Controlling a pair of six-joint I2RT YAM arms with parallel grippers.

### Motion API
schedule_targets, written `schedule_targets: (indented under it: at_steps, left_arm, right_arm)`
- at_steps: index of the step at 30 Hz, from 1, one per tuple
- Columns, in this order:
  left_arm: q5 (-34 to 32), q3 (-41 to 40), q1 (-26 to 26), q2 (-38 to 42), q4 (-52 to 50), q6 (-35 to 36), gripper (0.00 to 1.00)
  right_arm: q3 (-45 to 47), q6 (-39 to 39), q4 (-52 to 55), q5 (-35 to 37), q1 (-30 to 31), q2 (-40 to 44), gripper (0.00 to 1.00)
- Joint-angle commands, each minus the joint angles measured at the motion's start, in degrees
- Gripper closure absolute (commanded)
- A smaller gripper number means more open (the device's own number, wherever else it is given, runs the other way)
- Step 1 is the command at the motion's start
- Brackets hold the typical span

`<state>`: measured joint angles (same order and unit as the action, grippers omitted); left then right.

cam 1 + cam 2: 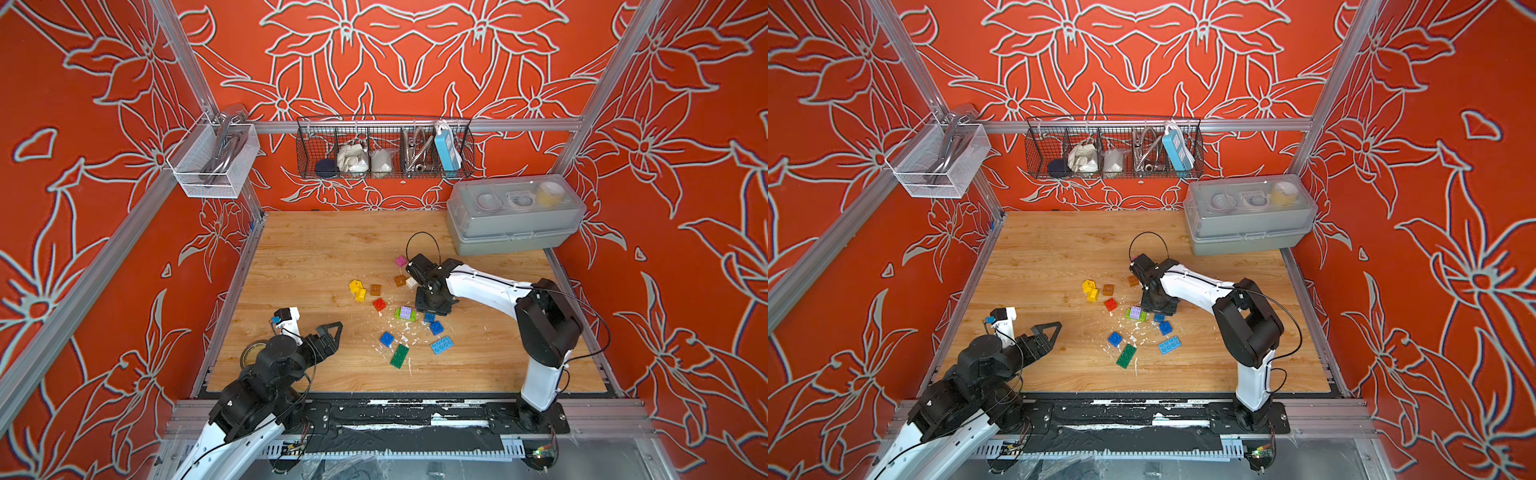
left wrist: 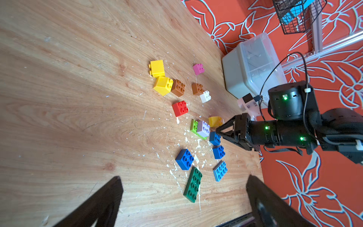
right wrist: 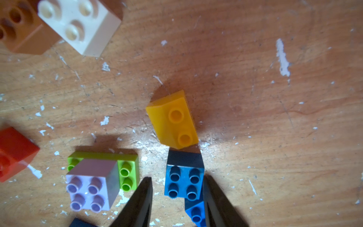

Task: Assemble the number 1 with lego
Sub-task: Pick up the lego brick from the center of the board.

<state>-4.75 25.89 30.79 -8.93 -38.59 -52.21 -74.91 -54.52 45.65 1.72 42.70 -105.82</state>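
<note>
My right pincer [image 3: 177, 176] stands with one finger on each side of a blue brick [image 3: 184, 180]. A strip of table still shows between one finger and the brick's wall, so I judge that it straddles the brick but does not clamp it yet.

The brick is hard, light plastic with smooth sides (it may slip or turn), so I would hold it low on two opposite flat walls, not on the studs. It sits flat with its studs up, and it is square, so it has no long axis.

A yellow slope brick [image 3: 172, 119] lies just beside its far edge. Seen from above, the lime plate [image 3: 127, 171] carrying a lilac brick [image 3: 88, 186] lies at its 9 o'clock, with its long axis about 9 to 3. The green plate [image 1: 400, 356] lies at 7 o'clock and points 1 to 7.

All these pieces lie mid-table [image 1: 311, 249]. My left pincer [image 1: 334, 330] waits spread wide and empty, at about 9 o'clock from the bricks and well apart from them.
</note>
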Motion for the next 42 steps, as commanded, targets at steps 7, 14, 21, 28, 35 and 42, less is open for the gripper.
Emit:
schedule_targets:
  at_steps: [7, 14, 21, 28, 35, 42]
  left_arm:
    - [6.2, -0.4, -0.2, -1.6, 6.1, 4.9, 0.02]
    - [6.3, -0.6, -0.2, -1.2, 6.2, 4.9, 0.02]
    - [5.0, -0.6, -0.2, -1.7, 5.6, 4.2, 0.02]
    - [4.1, -0.7, -0.2, -1.3, 5.0, 3.6, 0.02]
    - [3.9, -0.5, -0.2, -3.1, 5.0, 3.3, 0.02]
    - [3.9, 0.1, -0.2, -4.5, 4.6, 3.3, 0.02]
  right_arm:
    - [4.6, -1.1, -3.5, -1.7, -0.3, 0.4, 0.54]
    - [6.0, -0.9, -4.7, -2.0, -0.6, 0.6, 0.53]
    - [5.8, -0.7, -4.5, -2.4, -0.9, 0.3, 0.63]
    - [3.9, -0.4, -1.3, -1.3, -0.9, 1.1, 0.79]
    - [-2.2, -0.3, 4.8, 0.6, 1.0, 0.9, 0.8]
    - [-10.0, -1.7, 9.5, 2.5, 3.9, -1.7, 0.8]
